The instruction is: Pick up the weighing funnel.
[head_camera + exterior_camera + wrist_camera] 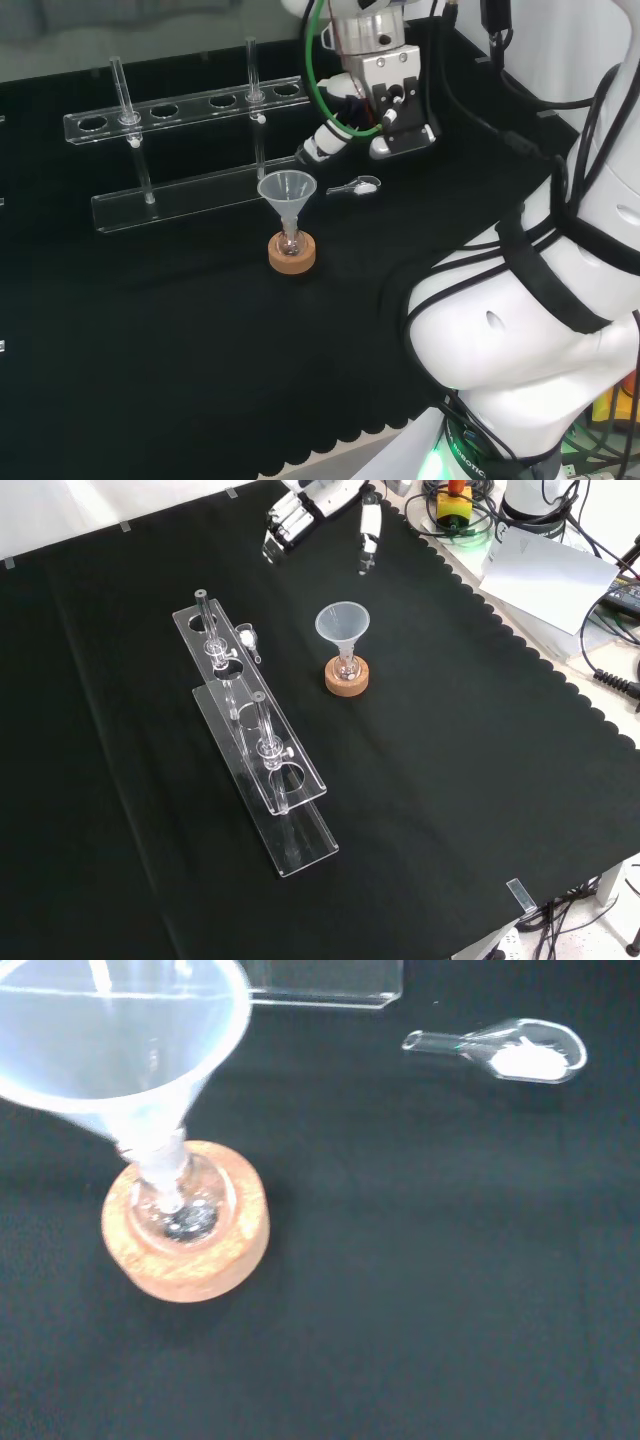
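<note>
Presently: hand (pixel 330 140), fingers relaxed and apart, grasping nothing, above the black cloth (pixel 200 350). Weighing funnel (pixel 355 186) (white powder in its bowl) lies on the cloth near the fingers, in the head view right of the funnel (pixel 288 190) on its cork ring (pixel 292 252).

cloth (pixel 450 1310): matt black | cork ring (pixel 185 1260): rough | funnel (pixel 120 1040): smooth translucent plastic | weighing funnel (pixel 520 1052): clear, glossy
</note>
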You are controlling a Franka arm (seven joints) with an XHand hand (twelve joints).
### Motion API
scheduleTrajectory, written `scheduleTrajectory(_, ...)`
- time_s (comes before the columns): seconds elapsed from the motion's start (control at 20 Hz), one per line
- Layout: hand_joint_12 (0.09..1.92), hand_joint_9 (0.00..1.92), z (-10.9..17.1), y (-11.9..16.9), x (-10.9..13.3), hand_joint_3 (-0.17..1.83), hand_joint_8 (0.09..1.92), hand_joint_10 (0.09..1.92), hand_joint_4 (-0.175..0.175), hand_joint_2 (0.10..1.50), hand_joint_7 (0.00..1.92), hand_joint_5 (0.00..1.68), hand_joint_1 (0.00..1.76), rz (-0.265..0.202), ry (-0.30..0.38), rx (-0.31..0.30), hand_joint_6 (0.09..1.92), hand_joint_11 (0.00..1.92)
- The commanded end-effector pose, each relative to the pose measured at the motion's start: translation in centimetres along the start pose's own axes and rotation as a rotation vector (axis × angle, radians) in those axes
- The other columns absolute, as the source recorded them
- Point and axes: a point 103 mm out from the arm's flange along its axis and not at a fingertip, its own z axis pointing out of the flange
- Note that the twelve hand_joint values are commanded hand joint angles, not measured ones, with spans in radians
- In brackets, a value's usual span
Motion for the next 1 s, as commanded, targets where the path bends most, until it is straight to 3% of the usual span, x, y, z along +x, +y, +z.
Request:
scheduleTrajectory(0.05,1.34,0.04,-0.2,0.9,-3.0,0.18,0.09,0.75,-0.055,0.77,0.07,0.06,0.55,0.025,0.016,0.003,0.09,0.0)
scheduleTrajectory(0.3,1.41,0.08,-0.1,2.8,-5.7,0.21,0.12,0.75,-0.056,0.79,0.07,0.08,0.63,0.042,0.029,-0.009,0.09,0.0)
scheduleTrajectory(0.45,1.47,0.19,0.2,4.0,-7.6,0.31,0.42,0.73,-0.064,0.76,0.06,0.14,0.67,0.037,0.06,-0.074,0.09,0.01)
scheduleTrajectory(0.6,1.46,0.39,0.8,5.7,-9.1,0.4,0.64,0.7,-0.071,0.73,0.15,0.25,0.71,0.028,0.081,-0.092,0.09,0.12)
scheduleTrajectory(1.0,1.41,0.55,3.2,10.5,-11.7,0.5,0.7,0.64,-0.07,0.69,0.31,0.42,0.75,-0.008,0.137,-0.062,0.09,0.26)
